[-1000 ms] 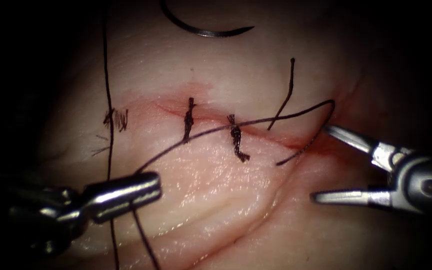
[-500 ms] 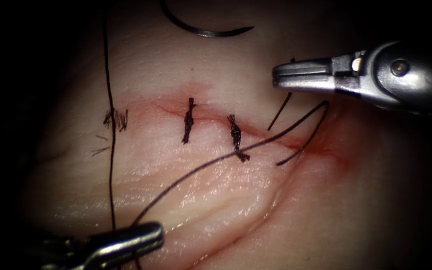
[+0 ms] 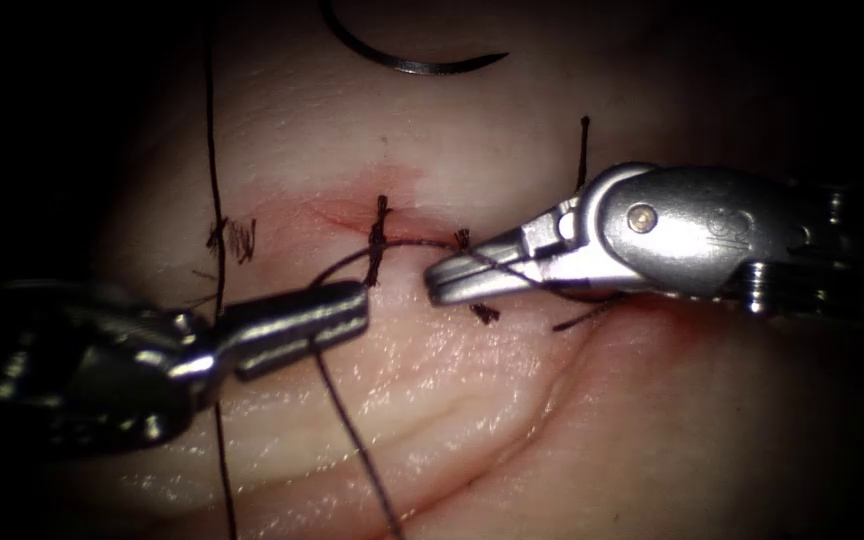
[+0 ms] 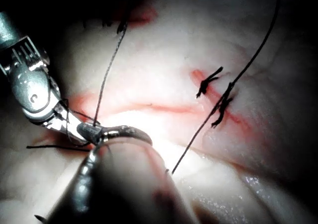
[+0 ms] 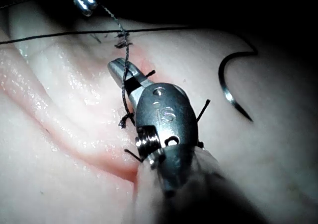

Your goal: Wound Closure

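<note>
Overhead, curved dark needle [image 3: 407, 62] unheld

The curved needle [image 3: 407, 62] lies free on the tissue [image 3: 432, 400], above the cut [image 3: 352, 212]. Dark thread [image 3: 352, 430] crosses two knotted stitches [image 3: 377, 240].

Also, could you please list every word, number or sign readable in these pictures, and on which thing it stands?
"iS" or "15": a faint mark engraved on the rounded metal body behind the steel right gripper; too unclear to read surely.
No other text is readable.
The silver left gripper holds the dark thread, which crosses the right gripper; the curved dark needle lies free on the pale tissue.
</note>
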You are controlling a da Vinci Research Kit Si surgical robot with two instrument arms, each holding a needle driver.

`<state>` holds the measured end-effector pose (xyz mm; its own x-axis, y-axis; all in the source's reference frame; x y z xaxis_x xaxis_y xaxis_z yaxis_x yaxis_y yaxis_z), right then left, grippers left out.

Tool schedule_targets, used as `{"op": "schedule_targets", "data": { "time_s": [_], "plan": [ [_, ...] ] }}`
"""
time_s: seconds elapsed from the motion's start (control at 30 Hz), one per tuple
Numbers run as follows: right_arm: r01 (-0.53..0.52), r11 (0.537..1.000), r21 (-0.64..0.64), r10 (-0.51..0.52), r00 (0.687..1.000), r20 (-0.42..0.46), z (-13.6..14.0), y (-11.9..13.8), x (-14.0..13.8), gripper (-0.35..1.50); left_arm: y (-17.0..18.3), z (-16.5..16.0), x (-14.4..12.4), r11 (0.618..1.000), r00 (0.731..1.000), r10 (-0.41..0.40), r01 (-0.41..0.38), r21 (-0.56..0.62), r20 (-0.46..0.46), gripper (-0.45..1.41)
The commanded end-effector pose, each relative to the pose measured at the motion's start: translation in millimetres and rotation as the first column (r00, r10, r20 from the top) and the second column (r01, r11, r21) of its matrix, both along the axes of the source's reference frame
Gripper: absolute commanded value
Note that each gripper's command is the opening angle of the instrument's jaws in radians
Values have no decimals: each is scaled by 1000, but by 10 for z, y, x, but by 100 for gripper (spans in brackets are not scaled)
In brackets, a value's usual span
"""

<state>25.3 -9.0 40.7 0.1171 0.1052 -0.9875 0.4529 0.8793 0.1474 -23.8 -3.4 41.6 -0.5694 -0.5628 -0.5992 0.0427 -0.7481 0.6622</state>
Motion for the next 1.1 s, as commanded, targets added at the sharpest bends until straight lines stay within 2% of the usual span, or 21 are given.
{"op": "schedule_targets", "data": {
  "time_s": [0.03, 0.17, 0.23, 0.37, 0.53, 0.57, 0.6, 0.63, 0.73, 0.77, 0.83, 0.9, 1.1],
  "plan": [
    [-25, 999, 34, 25, 999, -23, 4, 1, 3, -35, 4, 10, -6, 1000, 1000, -1, 1, -4, 0, -45],
    [-61, 990, 126, 71, 994, -84, 5, 1, 1, -35, 8, 24, -9, 1000, 1000, -4, 4, -12, -3, -45],
    [-98, 978, 184, 123, 984, -126, 5, -1, 2, -35, 8, 33, -12, 1000, 1000, -9, 9, -6, -5, -45],
    [-187, 945, 268, 233, 961, -152, 3, -1, 3, -35, 2, 48, -25, 1000, 1000, 8, -8, 10, -18, -45],
    [-289, 911, 294, 338, 932, -132, -1, 4, 3, -35, -7, 61, -42, 999, 999, 37, -36, 24, -20, -45],
    [-342, 891, 298, 386, 917, -102, -3, 6, 3, -35, -13, 66, -51, 998, 998, 50, -50, 32, -23, -45],
    [-361, 884, 297, 401, 912, -87, -3, 7, 3, -20, -16, 69, -55, 998, 998, 59, -58, 34, -27, -45],
    [-390, 870, 302, 425, 903, -58, -5, 11, 3, 26, -22, 73, -63, 997, 997, 75, -74, 38, -34, -45],
    [-424, 854, 300, 451, 892, -23, -6, 17, 1, 52, -26, 74, -70, 995, 996, 89, -87, 40, -33, -45],
    [-449, 841, 302, 473, 881, -8, -6, 20, 0, 86, -27, 73, -71, 995, 995, 90, -89, 40, -31, -45],
    [-467, 829, 308, 486, 874, 19, -6, 23, 1, 103, -28, 72, -73, 995, 996, 90, -88, 40, -31, -45],
    [-496, 816, 298, 506, 861, 50, -5, 25, 3, 111, -31, 66, -79, 995, 995, 95, -94, 42, -22, -45],
    [-525, 805, 277, 522, 848, 91, 0, 26, 2, 111, -36, 39, -90, 993, 995, 103, -103, 58, -4, -45]
  ]
}}
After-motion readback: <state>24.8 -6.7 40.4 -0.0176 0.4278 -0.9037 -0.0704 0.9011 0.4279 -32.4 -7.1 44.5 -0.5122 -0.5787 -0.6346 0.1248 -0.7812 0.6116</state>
